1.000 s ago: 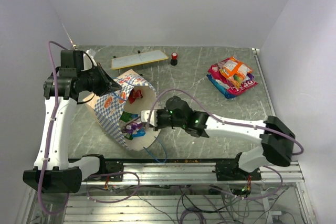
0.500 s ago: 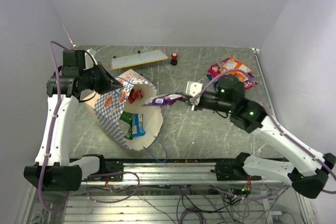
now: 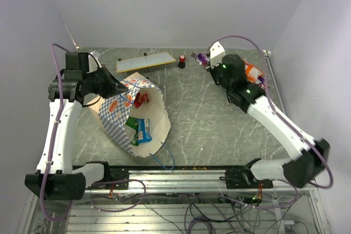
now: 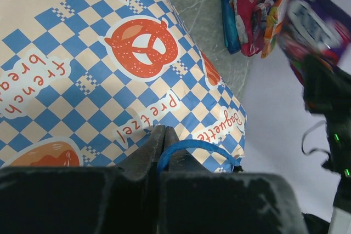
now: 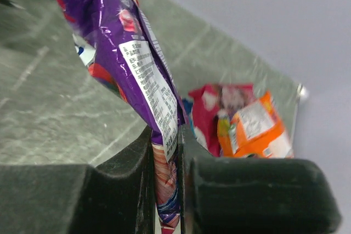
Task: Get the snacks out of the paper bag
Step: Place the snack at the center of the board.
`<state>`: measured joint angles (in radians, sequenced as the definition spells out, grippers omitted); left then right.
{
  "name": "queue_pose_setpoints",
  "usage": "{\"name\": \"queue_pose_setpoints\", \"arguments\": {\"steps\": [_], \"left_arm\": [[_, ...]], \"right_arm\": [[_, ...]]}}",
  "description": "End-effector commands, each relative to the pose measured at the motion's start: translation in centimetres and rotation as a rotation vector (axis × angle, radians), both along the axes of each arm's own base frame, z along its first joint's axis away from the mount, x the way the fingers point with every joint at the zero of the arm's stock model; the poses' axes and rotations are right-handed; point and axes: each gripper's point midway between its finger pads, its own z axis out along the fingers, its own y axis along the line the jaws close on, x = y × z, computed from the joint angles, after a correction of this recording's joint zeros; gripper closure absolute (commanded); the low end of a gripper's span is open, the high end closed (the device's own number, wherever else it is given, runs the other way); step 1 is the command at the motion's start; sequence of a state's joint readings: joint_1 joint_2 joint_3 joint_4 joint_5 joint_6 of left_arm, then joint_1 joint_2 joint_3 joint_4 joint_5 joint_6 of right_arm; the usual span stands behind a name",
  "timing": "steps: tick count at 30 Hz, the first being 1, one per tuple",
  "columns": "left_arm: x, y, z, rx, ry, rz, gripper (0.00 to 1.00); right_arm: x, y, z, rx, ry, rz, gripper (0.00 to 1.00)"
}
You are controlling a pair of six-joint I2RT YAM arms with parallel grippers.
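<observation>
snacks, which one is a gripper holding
The purple packet, pinched in the right gripper; the others lie piled on the table or inside the paper bag.

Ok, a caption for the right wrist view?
Right hand pinching a purple snack packet above the table, a pile of packets lying beyond.

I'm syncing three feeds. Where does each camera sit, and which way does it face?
Top external: above and behind the bases, looking down on the table; both arms show.
Left wrist: on the left arm, facing along the left gripper, shut on the paper bag.
Right wrist: on the right arm, facing past the right gripper, shut on the purple packet, toward the snack pile.
Shared: both wrist views catch that packet and pile.
</observation>
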<state>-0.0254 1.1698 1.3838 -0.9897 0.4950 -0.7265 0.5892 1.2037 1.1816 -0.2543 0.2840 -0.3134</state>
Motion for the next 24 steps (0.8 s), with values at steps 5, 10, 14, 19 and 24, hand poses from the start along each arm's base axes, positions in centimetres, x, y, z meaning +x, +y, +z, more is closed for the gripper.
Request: {"name": "queue_pose_setpoints", "arguments": {"steps": [5,10,14,19,24], "left_arm": [[-0.4,0.1,1.4,-0.005,-0.052,0.024,0.93],[-1.1,0.0,1.4,-0.017,-0.044,0.028,0.93],[-1.8,0.1,1.3,-0.017,-0.038,0.033,0.93],[-2.3,0.1,1.5,-0.014,-0.041,0.038,0.93],[-2.7,0.2,1.5,-0.015,-0.041,0.042,0.93]], "right_arm": [[2.5,-3.3,-12.1,-0.059,0.397,-0.324,1.00],[3.4,-6.3,-16.4,-0.221,0.407,-0.498,1.00],[3.8,-7.6,-19.0,-0.290,0.419,-0.566,1.00],[3.8,-7.7,-21.8,-0.319,0.458,-0.560,1.00],[2.8,-7.2,-23.8,-0.305,0.532,-0.535,1.00]]}}
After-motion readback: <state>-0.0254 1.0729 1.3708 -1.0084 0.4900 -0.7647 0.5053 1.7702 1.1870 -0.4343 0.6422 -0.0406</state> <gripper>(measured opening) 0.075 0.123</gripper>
